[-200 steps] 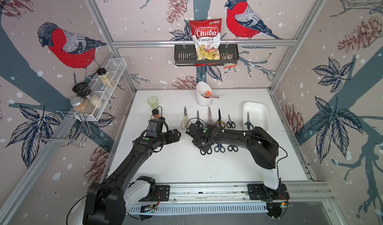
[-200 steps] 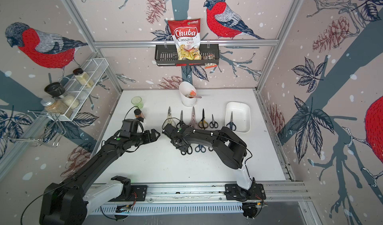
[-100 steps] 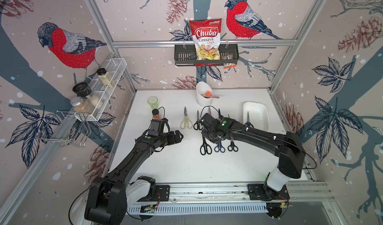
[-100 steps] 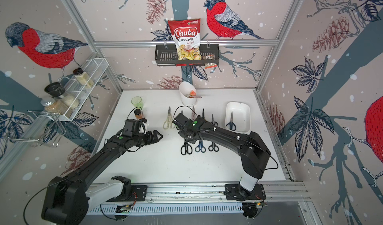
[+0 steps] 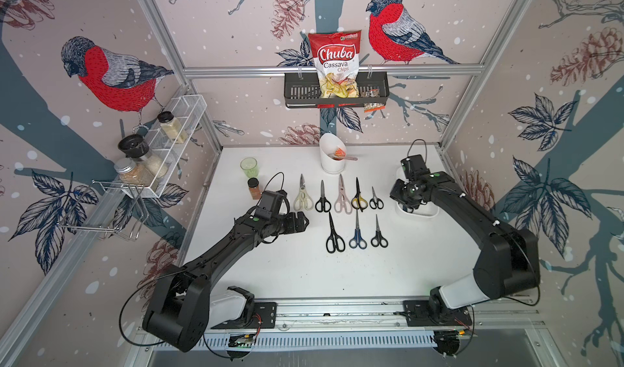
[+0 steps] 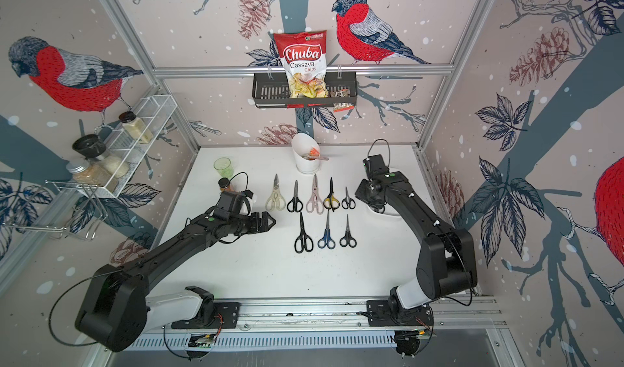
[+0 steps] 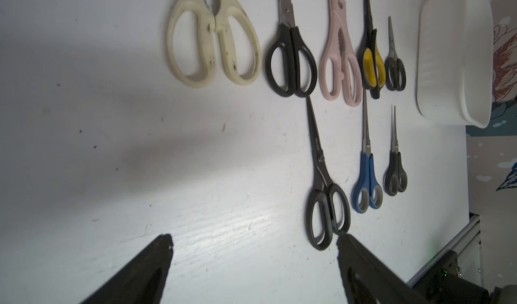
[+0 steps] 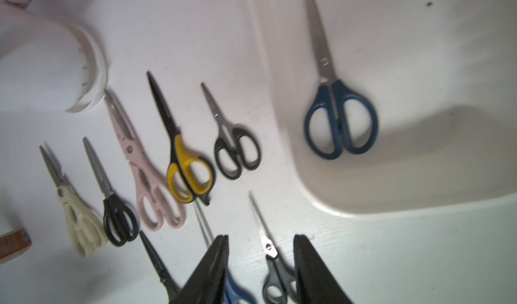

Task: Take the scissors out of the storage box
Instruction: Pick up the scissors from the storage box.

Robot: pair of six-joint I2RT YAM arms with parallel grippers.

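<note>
Swung rightward off the rows since the earlier frame, my right claw [image 8: 260, 241] is hovering at the storage box [image 5: 418, 215]. Left: my left claw [image 7: 253, 238] is spreading wide, holding nothing. Centre: eight pairs of scissors [image 5: 341, 193] are lying in two rows on the table [image 5: 270, 274]. Right: my right claw is standing parted, empty; the dark-blue-handled scissors [image 8: 340, 120] are lying inside the box.
</note>
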